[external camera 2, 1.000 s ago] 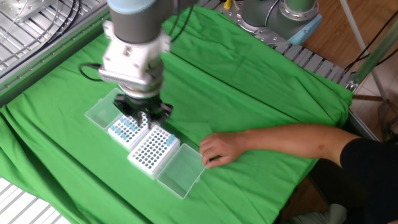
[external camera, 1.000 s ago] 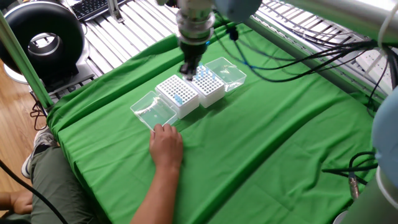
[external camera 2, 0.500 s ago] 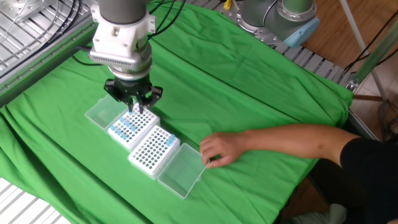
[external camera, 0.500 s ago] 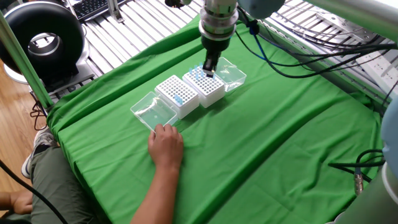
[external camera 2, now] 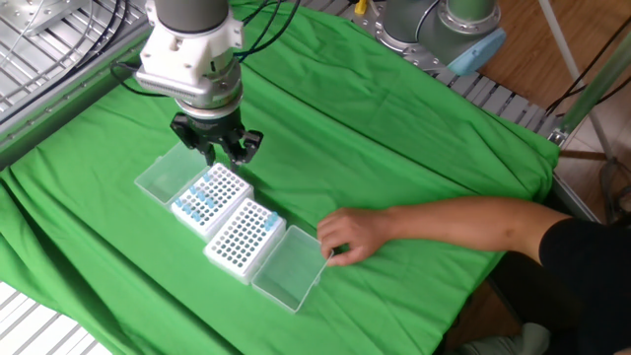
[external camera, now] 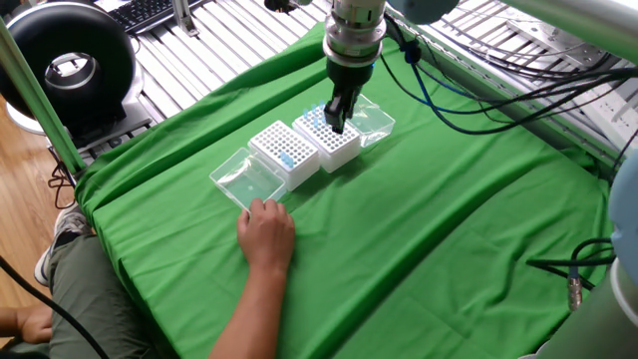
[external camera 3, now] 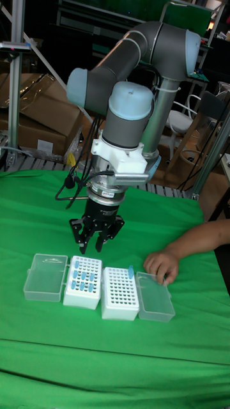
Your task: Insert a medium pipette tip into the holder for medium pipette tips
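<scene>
Black and splayed apart, the fingers of the gripper [external camera 3: 96,244] hang just above the left tip box [external camera 3: 83,282], gripping nothing that can be made out. That white box holds several pale blue medium pipette tips [external camera 2: 200,196] scattered among its holes. Touching it on the right stands the second white holder [external camera 3: 120,293], mostly empty, with two blue tips [external camera 3: 131,271] at its far right corner. A clear lid [external camera 3: 45,277] lies open to the left of the pair, another clear lid [external camera 3: 155,296] to the right. A person's hand [external camera 3: 160,264] rests on that right lid's far edge. Green cloth [external camera: 449,229] covers the table.
</scene>
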{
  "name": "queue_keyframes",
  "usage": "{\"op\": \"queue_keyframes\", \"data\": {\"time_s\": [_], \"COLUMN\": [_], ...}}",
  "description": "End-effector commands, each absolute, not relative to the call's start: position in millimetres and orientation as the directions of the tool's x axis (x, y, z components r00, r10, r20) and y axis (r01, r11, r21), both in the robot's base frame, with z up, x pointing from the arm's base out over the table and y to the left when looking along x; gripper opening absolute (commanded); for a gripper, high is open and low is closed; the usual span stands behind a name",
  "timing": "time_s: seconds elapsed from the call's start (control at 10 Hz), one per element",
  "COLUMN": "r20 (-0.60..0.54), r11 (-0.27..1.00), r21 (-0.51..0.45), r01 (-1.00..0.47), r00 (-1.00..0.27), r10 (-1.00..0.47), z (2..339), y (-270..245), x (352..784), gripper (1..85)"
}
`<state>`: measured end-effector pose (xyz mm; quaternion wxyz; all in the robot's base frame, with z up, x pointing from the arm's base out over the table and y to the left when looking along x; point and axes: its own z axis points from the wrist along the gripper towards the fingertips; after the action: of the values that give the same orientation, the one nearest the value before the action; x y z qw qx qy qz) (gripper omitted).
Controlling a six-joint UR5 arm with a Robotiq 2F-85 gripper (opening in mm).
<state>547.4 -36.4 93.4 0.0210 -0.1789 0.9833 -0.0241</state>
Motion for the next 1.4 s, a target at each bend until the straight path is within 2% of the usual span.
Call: {"op": "queue_keyframes", "data": {"time_s": [0.0, 0.2, 0.4, 1.3], "r20": [-0.053, -0.073, -0.107, -0.140], "r11": [0.929, 0.918, 0.920, 0.917], "r21": [-0.087, -0.066, -0.063, -0.067], "r01": [-0.360, -0.391, -0.387, -0.392], "r00": [-0.929, -0.916, -0.914, -0.907], "r10": [-0.365, -0.395, -0.392, -0.398], "z": [95, 90, 77, 66], "y": [-44, -48, -48, -49], "x": [555, 561, 569, 575], "gripper": [42.7, 44.0, 36.3, 28.7]}}
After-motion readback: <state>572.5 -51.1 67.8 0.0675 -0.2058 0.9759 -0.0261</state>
